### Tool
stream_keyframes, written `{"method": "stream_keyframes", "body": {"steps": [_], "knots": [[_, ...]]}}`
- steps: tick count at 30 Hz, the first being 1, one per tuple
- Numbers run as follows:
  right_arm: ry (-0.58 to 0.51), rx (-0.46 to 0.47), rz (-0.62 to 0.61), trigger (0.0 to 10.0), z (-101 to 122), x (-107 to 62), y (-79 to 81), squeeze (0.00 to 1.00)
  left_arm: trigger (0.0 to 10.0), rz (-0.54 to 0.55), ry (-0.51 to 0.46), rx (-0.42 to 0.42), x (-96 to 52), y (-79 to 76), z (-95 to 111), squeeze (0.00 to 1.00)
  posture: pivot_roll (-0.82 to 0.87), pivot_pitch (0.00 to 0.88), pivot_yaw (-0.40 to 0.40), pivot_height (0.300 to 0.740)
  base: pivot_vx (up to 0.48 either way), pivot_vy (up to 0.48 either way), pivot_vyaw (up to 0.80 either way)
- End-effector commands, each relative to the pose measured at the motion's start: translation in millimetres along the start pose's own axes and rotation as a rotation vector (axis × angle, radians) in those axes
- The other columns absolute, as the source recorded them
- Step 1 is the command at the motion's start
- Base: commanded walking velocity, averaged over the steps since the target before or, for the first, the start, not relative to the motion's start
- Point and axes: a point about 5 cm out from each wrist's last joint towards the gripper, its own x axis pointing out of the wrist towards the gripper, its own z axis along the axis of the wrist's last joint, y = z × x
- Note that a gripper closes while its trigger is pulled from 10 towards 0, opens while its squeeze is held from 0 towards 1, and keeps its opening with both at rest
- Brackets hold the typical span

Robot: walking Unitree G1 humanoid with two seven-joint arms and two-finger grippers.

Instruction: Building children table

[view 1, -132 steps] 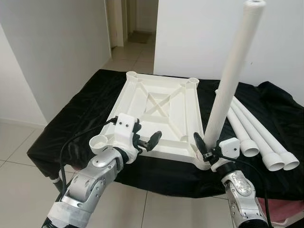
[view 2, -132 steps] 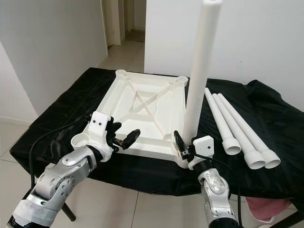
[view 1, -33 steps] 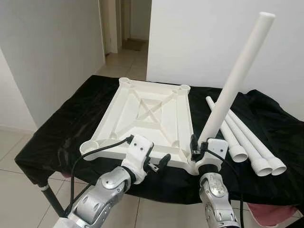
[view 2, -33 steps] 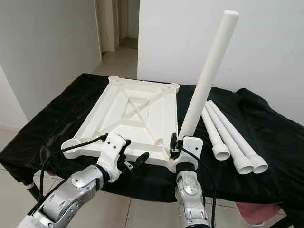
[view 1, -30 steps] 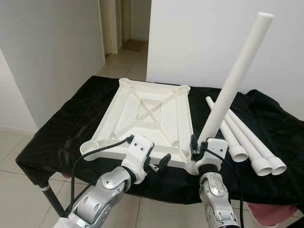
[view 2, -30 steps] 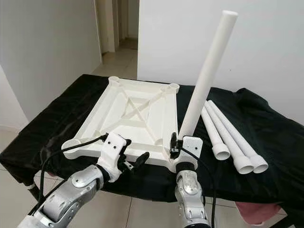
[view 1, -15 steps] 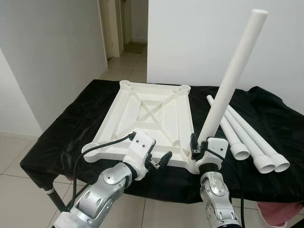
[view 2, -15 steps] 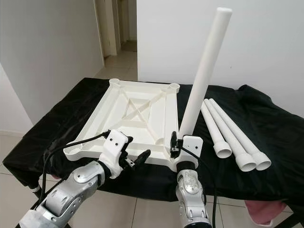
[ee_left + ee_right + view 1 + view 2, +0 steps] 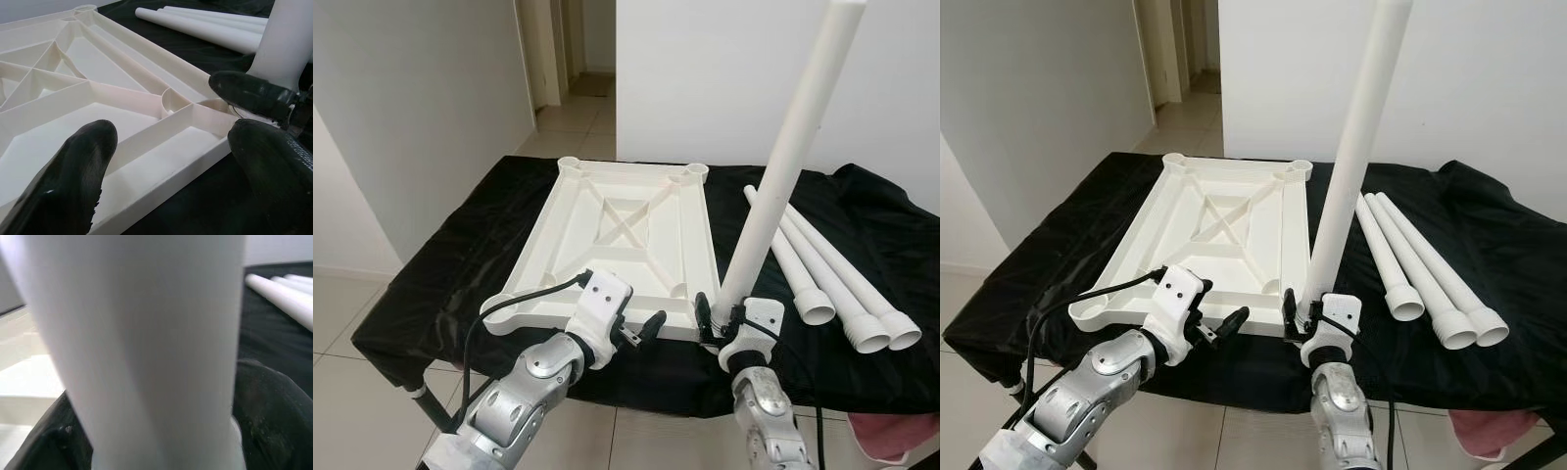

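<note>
1. Tabletop (image 9: 626, 230), white plastic, lies upside down on a table draped in black cloth (image 9: 460, 245); ribbed underside faces up, with a round socket at each corner.
2. Its near edge sits close to the near edge of the table, left of centre.
3. Right gripper (image 9: 720, 318) is clamped on the lower end of a white leg (image 9: 783, 166) at the near right corner of the tabletop.
4. The leg stands nearly upright, leaning slightly right and away; its foot is at the corner socket. Whether it is fully seated I cannot tell.
5. In the right wrist view, a black finger (image 9: 274, 416) sits on each side of the leg.
6. Left gripper (image 9: 641, 329) hangs just before the tabletop's near edge, fingers spread, grasping nothing; a fingertip (image 9: 80, 171) overlaps the rim in the wrist view.
7. Three spare legs (image 9: 822, 269) lie side by side on the cloth, right of the tabletop, flared ends toward the near edge.
</note>
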Motion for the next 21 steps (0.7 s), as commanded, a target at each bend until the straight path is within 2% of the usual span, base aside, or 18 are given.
{"method": "stream_keyframes", "body": {"steps": [1,4,7,12,14,16,17,18,19,20,21], "knots": [[0.007,0.009,0.072,10.0,1.7,2.9,-2.8,0.00,10.0,-0.173,-0.011,0.011,-1.0,-7.9,3.6,0.00,-0.02,0.077,0.046,0.740,0.000,0.000,0.00],[0.006,-0.012,0.104,10.0,3.5,4.1,-5.5,0.00,10.0,-0.174,-0.011,0.011,-0.7,-8.2,3.7,0.00,-0.02,0.077,0.045,0.740,0.000,0.000,0.00],[0.001,-0.065,0.192,10.0,11.6,10.2,-15.1,0.00,10.0,-0.207,-0.004,0.033,-0.3,-12.1,2.9,0.00,-0.02,0.076,0.047,0.740,0.000,0.000,0.00],[0.008,-0.067,0.244,10.0,13.4,11.9,-17.0,0.00,10.0,-0.224,0.000,0.042,-0.3,-14.4,2.5,0.00,-0.02,0.075,0.050,0.740,0.000,0.000,0.00],[0.035,-0.076,0.344,10.0,13.3,13.1,-17.8,0.00,10.0,-0.238,-0.002,0.048,-0.4,-16.8,2.7,0.00,-0.03,0.074,0.053,0.740,0.000,0.000,0.00],[0.040,-0.092,0.374,10.0,13.5,13.4,-18.2,0.00,10.0,-0.241,-0.003,0.048,-0.3,-17.5,2.8,0.00,-0.03,0.073,0.056,0.740,0.000,0.000,0.00],[0.050,-0.095,0.398,8.9,12.8,13.6,-19.0,0.00,10.0,-0.244,-0.006,0.046,0.5,-18.8,3.1,0.00,-0.03,0.070,0.058,0.740,0.000,0.000,0.00],[0.054,-0.097,0.411,4.5,12.1,13.6,-20.2,0.00,10.0,-0.251,-0.009,0.045,1.5,-21.0,3.4,0.00,-0.03,0.069,0.059,0.740,0.000,0.000,0.00],[0.054,-0.097,0.411,4.5,12.1,13.6,-20.2,0.00,10.0,-0.251,-0.009,0.045,1.5,-21.0,3.4,0.00,-0.03,0.069,0.059,0.740,0.000,0.000,0.00],[0.060,-0.100,0.425,1.3,11.5,13.6,-21.0,0.00,10.0,-0.255,-0.011,0.044,2.3,-22.7,3.8,0.00,-0.03,0.069,0.059,0.740,0.000,0.000,0.00],[0.060,-0.100,0.425,1.3,11.5,13.6,-21.0,0.00,10.0,-0.255,-0.011,0.044,2.3,-22.7,3.8,0.00,-0.03,0.069,0.059,0.740,0.000,0.000,0.00]]}}
